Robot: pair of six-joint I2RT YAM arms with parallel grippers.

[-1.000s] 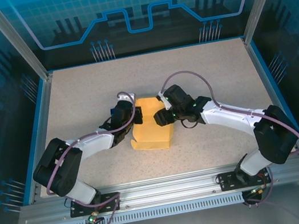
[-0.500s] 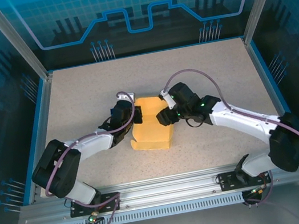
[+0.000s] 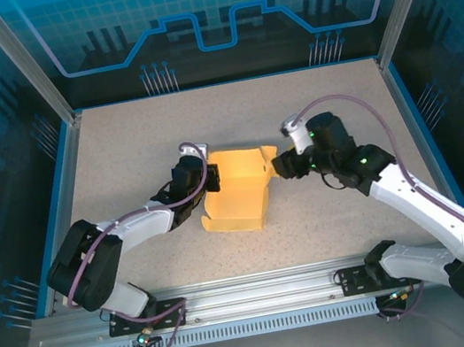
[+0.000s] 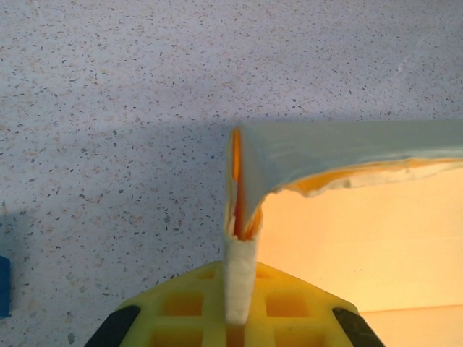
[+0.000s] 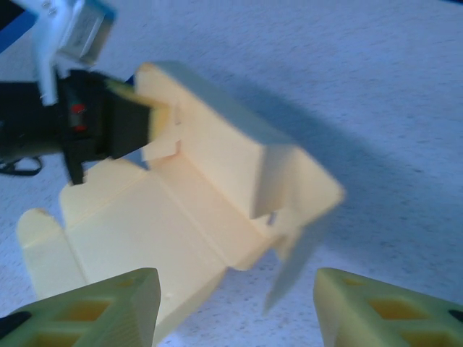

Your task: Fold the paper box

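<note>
- Two arms reach in from the near edge of the desk (image 3: 118, 139) and meet at the box (image 3: 234, 193), which lies about mid-desk, open side up.
- At its left side the left gripper (image 3: 208, 178) is shut tight, pinching the box's left wall. From the wrist you can see the thin card edge clamped upright between the fingers (image 4: 289, 311).
- At the other end the right gripper (image 3: 280, 168) hangs just beside the box, jaws roughly half open and holding nothing. A loose side flap (image 5: 289, 264) dangles ahead of it, seemingly apart from its fingers, though that view is blurred.
- The step in hand, I'd say, is mid-fold: the left side is pinned as an anchor, and the right-end flaps are not yet tucked.
- The next move likely calls for the right gripper to catch or nudge that flap inward, square to the wall, without dragging the box out of the left pinch. Card this thin could buckle.
- Farther back, the far wall (image 3: 242, 155) stands raised, not folded over.
</note>
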